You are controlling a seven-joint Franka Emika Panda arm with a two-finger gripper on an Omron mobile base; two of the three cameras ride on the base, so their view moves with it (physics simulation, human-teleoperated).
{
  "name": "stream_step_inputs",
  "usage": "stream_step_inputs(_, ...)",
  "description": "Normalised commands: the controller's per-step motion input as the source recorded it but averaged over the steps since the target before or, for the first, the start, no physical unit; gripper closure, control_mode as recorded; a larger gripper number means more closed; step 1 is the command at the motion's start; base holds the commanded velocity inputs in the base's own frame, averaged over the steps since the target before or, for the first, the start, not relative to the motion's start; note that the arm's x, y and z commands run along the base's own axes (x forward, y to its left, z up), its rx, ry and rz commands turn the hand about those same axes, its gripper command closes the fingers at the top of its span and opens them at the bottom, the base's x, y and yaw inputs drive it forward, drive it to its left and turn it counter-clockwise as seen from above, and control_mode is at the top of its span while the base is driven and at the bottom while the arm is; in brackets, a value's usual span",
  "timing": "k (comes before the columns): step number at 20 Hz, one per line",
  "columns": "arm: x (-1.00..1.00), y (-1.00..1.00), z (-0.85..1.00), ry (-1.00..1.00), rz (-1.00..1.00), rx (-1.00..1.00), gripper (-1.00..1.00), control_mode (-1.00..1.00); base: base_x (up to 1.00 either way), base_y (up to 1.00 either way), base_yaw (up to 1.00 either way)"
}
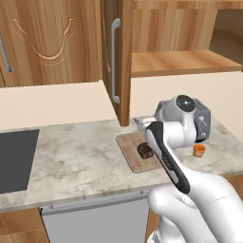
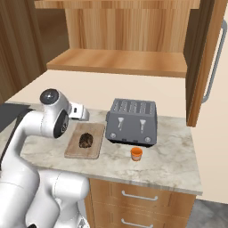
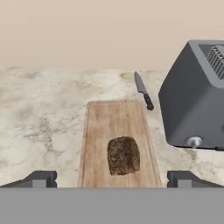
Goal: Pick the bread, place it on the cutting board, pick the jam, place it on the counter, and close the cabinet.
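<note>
The bread [image 3: 124,155], a dark brown lumpy piece, lies on the wooden cutting board [image 3: 113,118], toward its near end. My gripper [image 3: 112,178] hovers over the board, open, its two fingertips wide apart on either side of the bread and holding nothing. From the base, the bread [image 1: 144,151] [image 2: 85,140] sits on the board [image 1: 129,144] [image 2: 92,130] just past my wrist. The small orange jam [image 1: 199,150] [image 2: 136,154] stands on the marbled counter [image 1: 76,156] [image 2: 171,158], in front of the toaster. The cabinet door [image 1: 115,57] [image 2: 210,58] stands open.
A grey toaster [image 2: 132,121] [image 3: 197,105] stands right of the board. A knife [image 3: 143,90] lies on the counter behind the board. A dark cooktop [image 1: 14,159] is at the far left. The open cabinet's lower shelf [image 2: 120,62] is bare.
</note>
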Motion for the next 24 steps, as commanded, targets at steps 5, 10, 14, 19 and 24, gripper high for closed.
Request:
stream_step_inputs(5,-0.40,0.11,0.21,-0.13,0.00,0.00,-1.00,-1.00,0.00,0.00,0.00)
stream_step_inputs(10,-0.40,0.06,0.29,-0.12,0.00,0.00,-1.00,-1.00,0.00,0.00,0.00)
stream_step_inputs(14,-0.44,0.02,0.33,-0.11,0.00,0.00,-1.00,-1.00,0.00,0.00,0.00)
stream_step_inputs(19,-0.43,0.00,0.29,-0.11,0.00,0.00,-1.00,-1.00,0.00,0.00,0.00)
stream_step_inputs(24,-0.49,0.04,0.26,-0.13,0.00,0.00,-1.00,-1.00,0.00,0.00,0.00)
